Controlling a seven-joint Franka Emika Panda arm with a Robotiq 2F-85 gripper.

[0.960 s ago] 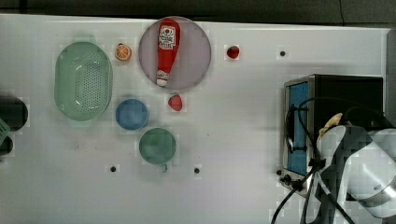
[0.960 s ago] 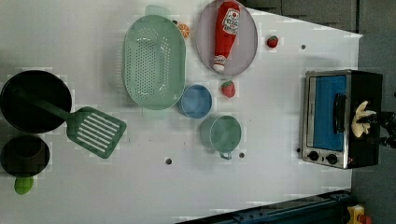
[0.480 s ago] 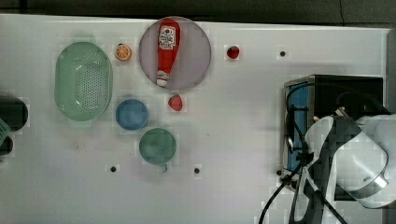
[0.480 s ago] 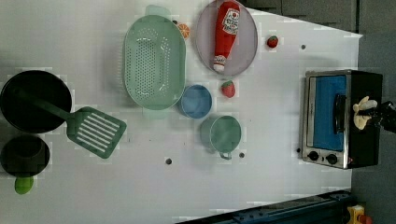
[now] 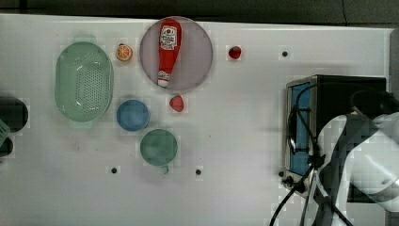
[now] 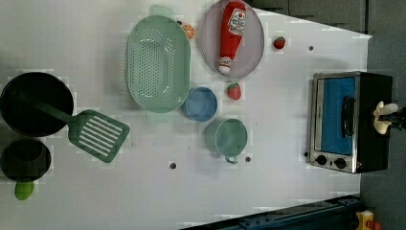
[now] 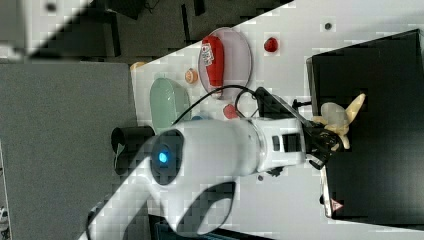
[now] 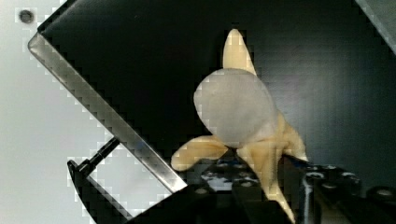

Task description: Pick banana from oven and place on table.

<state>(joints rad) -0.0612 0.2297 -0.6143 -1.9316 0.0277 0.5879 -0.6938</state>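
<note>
The pale cream-yellow banana (image 8: 233, 107) is held just above the black roof of the oven (image 8: 140, 56), its peel lobes splayed out. My gripper (image 8: 261, 186) is shut on the banana's lower lobes, with a black finger on each side. In the right view the banana (image 7: 340, 117) is held above the oven (image 7: 380, 75) at the tip of the gripper (image 7: 327, 137). In the left view the banana (image 6: 384, 116) is at the oven's (image 6: 335, 120) right edge; the blue glass door is closed. In the top view my arm (image 5: 362, 155) covers part of the oven (image 5: 339, 94) on the white table (image 5: 235, 141).
A green colander (image 5: 83, 84), a blue bowl (image 5: 133, 114), a green cup (image 5: 159, 147), a plate (image 5: 197, 52) with a ketchup bottle (image 5: 168, 44), two toy strawberries (image 5: 176, 102) and an orange slice (image 5: 124, 52) lie on the top view's left half. A green spatula (image 6: 98, 134) lies by dark pans.
The arm has come further over the oven and a little up. The gripper has closed on the banana, which is being lifted off the oven roof.
</note>
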